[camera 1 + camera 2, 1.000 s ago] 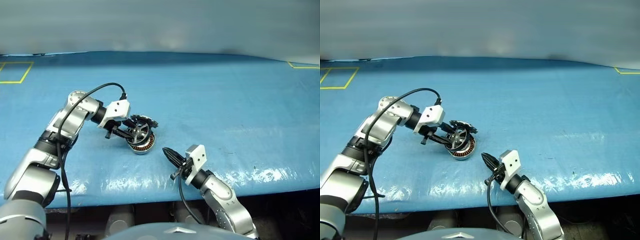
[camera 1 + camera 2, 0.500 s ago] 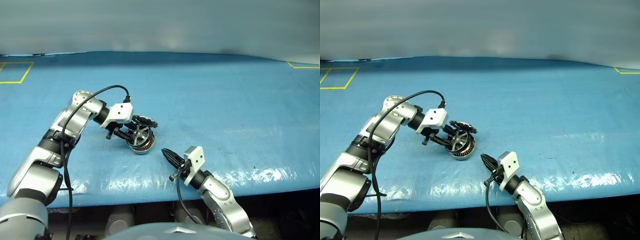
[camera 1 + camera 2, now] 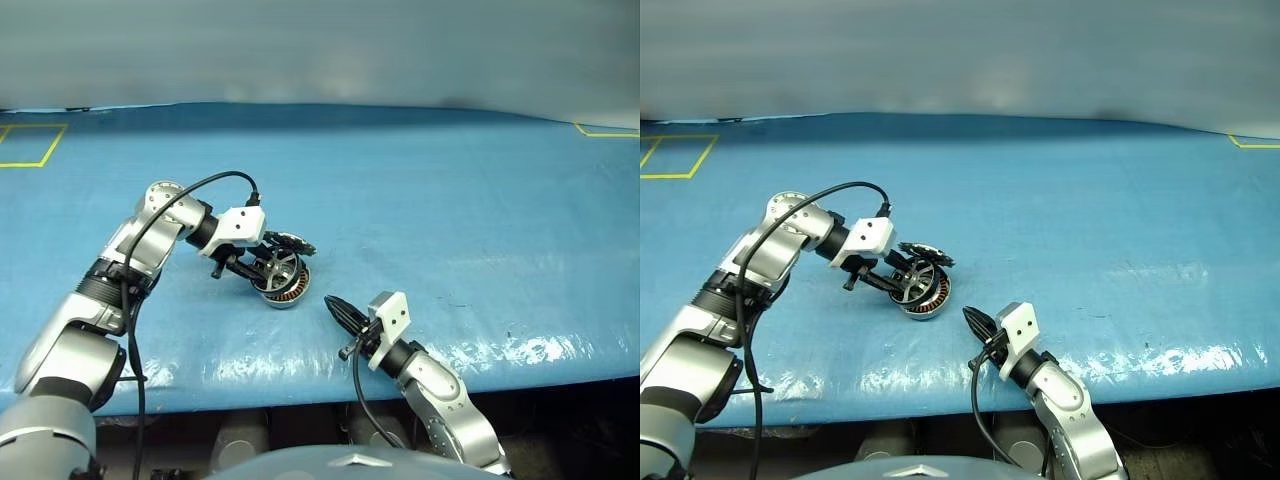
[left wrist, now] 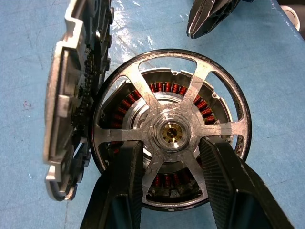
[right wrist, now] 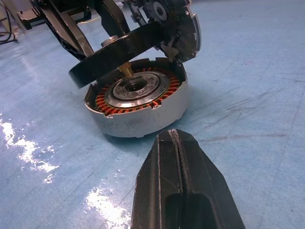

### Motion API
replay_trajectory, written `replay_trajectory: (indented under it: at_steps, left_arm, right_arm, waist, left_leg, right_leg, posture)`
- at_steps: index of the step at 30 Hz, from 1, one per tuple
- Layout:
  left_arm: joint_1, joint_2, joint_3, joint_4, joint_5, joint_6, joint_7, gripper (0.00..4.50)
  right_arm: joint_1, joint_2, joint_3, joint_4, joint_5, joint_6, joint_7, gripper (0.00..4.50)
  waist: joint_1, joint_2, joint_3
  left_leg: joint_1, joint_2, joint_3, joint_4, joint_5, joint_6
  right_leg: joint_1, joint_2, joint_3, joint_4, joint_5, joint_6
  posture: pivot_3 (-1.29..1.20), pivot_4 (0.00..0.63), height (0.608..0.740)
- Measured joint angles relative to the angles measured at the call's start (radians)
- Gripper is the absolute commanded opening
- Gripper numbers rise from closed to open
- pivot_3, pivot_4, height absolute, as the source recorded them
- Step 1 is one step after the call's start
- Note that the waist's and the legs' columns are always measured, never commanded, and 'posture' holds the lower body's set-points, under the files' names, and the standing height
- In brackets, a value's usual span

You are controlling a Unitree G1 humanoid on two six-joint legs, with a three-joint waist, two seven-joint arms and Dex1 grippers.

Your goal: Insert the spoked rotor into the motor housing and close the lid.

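Copper windings ring the motor housing [image 5: 138,102], which sits on your blue table cover [image 3: 450,210]. Tilted over its mouth hangs the spoked rotor [image 4: 171,129], clamped between the left gripper's [image 4: 169,157] fingers. Beside the housing's far edge, the lid [image 4: 71,95] stands open. Nearer you than the housing, the right gripper [image 5: 178,157] is pressed together. Yellow tape [image 3: 30,145] marks the cover's far corner.
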Motion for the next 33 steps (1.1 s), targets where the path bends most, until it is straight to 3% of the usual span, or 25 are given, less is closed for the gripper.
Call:
replay_trajectory:
  at_steps: [20, 29, 33]
  left_arm:
    - [-0.013, -0.019, -0.007, 0.013, 0.035, -0.013, -0.011, 1.51]
    - [-0.026, -0.02, -0.007, 0.013, 0.032, 0.017, -0.024, 4.35]
    - [-0.026, -0.02, -0.006, 0.012, 0.027, 0.026, -0.029, 4.43]
  right_arm:
    - [0.0, 0.0, -0.001, 0.002, -0.013, 0.0, -0.02, 0.0]
    - [-0.002, 0.002, -0.001, 0.007, -0.019, 0.0, -0.024, 0.0]
    - [-0.002, 0.003, -0.001, 0.008, -0.021, 0.0, -0.025, 0.0]
  waist:
    - [0.0, 0.0, 0.0]
    - [0.0, 0.0, 0.0]
    - [0.0, 0.0, 0.0]
  left_leg:
    - [0.0, 0.0, 0.0, 0.001, 0.0, 0.0]
    - [0.0, 0.0, 0.0, 0.001, 0.0, 0.0]
    - [0.0, 0.0, 0.0, 0.002, 0.0, 0.0]
  right_leg:
    - [0.0, 0.0, 0.0, 0.001, 0.0, 0.0]
    - [0.001, 0.0, 0.0, 0.001, 0.0, 0.0]
    - [0.001, 0.0, 0.0, 0.001, 0.0, 0.0]
  posture:
    - [0.0, 0.15, 0.74]
    - [0.0, 0.15, 0.74]
    - [0.0, 0.15, 0.74]
